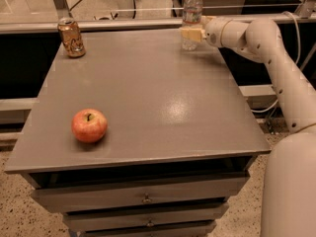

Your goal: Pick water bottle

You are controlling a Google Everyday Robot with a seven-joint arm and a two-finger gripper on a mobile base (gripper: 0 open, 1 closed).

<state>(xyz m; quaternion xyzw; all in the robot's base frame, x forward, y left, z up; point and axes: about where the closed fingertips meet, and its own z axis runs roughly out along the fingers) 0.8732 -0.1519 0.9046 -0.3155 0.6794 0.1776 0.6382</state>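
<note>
Bench (148, 98): grey, level. Arm (276, 53) reaches in over its far right corner. Water bottle (192, 4) stands upright there, near the back edge. Judged light, thin-walled, easily crushed and slick; best taken at the ribbed mid-body. Gripper (191, 33) lies against the bottle's lower body; the jaws stand about half open.

no readable text, water bottle (192, 6) label and can (71, 37) print illegible, nothing legible on gripper (190, 33) at the bottle
</note>
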